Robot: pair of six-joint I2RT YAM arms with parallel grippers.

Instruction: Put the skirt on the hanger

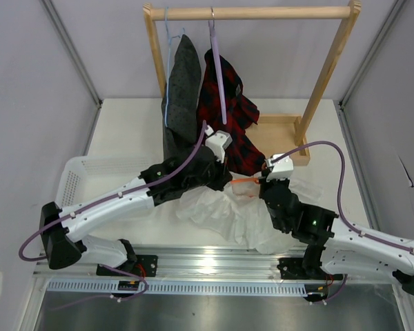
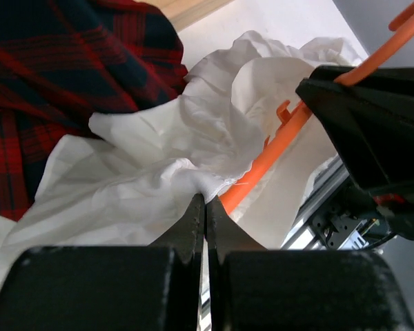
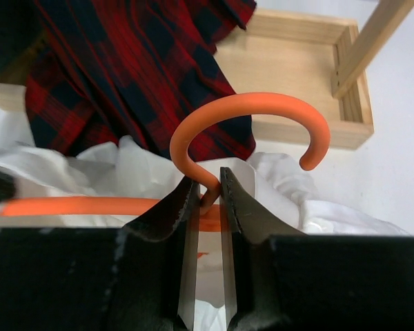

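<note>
The white skirt (image 1: 217,215) lies crumpled on the table between my two arms. My left gripper (image 2: 205,201) is shut on a bunched edge of the skirt (image 2: 145,158), right beside the orange hanger (image 2: 265,160). My right gripper (image 3: 208,185) is shut on the hanger's neck, just under its hook (image 3: 252,105). The hanger's bar runs left across the skirt (image 3: 117,165). From above, the hanger (image 1: 247,181) shows as a short orange strip between the left gripper (image 1: 225,181) and the right gripper (image 1: 265,182); most of it is hidden.
A wooden rack (image 1: 248,12) stands at the back, its base box (image 1: 284,127) just behind the grippers. From it hang a dark grey garment (image 1: 181,83) and a red-black plaid shirt (image 1: 229,110) on a purple hanger (image 1: 218,69). A white basket (image 1: 79,178) sits left.
</note>
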